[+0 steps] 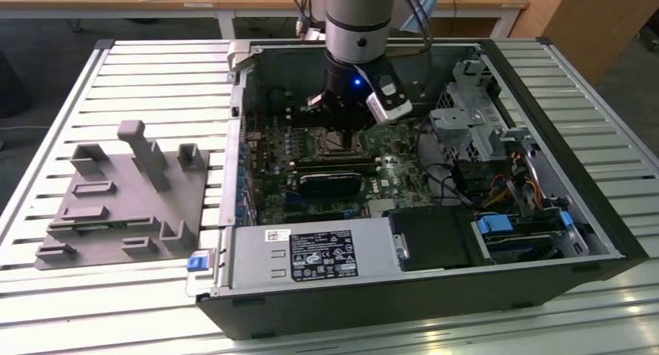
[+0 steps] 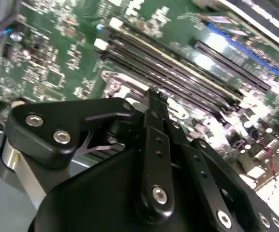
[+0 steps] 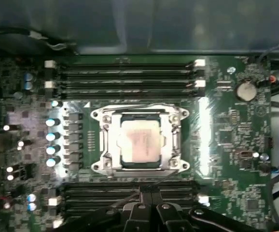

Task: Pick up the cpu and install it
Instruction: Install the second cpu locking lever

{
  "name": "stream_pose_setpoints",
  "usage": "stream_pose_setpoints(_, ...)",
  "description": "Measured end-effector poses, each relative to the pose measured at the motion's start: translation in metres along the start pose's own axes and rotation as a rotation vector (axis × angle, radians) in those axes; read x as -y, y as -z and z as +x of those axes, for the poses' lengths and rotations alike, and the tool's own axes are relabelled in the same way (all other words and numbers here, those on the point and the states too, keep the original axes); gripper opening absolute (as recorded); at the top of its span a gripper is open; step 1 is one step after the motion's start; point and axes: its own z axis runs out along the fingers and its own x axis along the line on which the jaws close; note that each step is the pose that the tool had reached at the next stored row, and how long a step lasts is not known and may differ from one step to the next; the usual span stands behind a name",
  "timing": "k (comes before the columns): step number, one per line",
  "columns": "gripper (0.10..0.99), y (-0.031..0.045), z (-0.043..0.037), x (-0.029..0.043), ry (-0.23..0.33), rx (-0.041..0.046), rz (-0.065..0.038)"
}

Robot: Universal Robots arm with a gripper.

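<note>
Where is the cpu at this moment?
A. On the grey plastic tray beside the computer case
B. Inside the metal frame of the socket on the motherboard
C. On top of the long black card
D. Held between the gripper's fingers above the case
B: in the first wrist view the cpu lies inside the socket's metal frame, on the green motherboard.

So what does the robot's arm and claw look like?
The arm is a fat silver-grey tube with a black wrist section where a small blue light glows. A white and black box sits on its side. The claw is black, built from flat jointed bars held by shiny silver screws.
</note>
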Motion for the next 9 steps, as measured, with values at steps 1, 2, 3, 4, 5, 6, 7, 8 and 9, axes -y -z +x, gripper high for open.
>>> stream_pose_setpoints(1, 0.106, 0.0001, 0.0025, 0.0007, 0.000, 0.0000, 0.000)
stream_pose_setpoints(2, 0.106, 0.0000, 0.0136, 0.0036, 0.000, 0.0000, 0.000)
stream_pose_setpoints(3, 0.106, -0.0008, 0.0161, 0.0038, 0.000, 0.0000, 0.000)
stream_pose_setpoints(4, 0.106, -0.0019, 0.0174, 0.0039, 0.001, 0.0000, -0.001)
stream_pose_setpoints(5, 0.106, -0.0033, 0.0182, 0.0040, 0.002, -0.0002, -0.002)
stream_pose_setpoints(6, 0.106, -0.0051, 0.0186, 0.0040, 0.003, -0.0002, -0.002)
stream_pose_setpoints(7, 0.106, -0.0069, 0.0187, 0.0041, 0.004, -0.0002, -0.003)
stream_pose_setpoints(8, 0.106, -0.0087, 0.0189, 0.0041, 0.005, -0.0003, -0.004)
stream_pose_setpoints(9, 0.106, -0.0105, 0.0191, 0.0042, 0.005, -0.0003, -0.005)
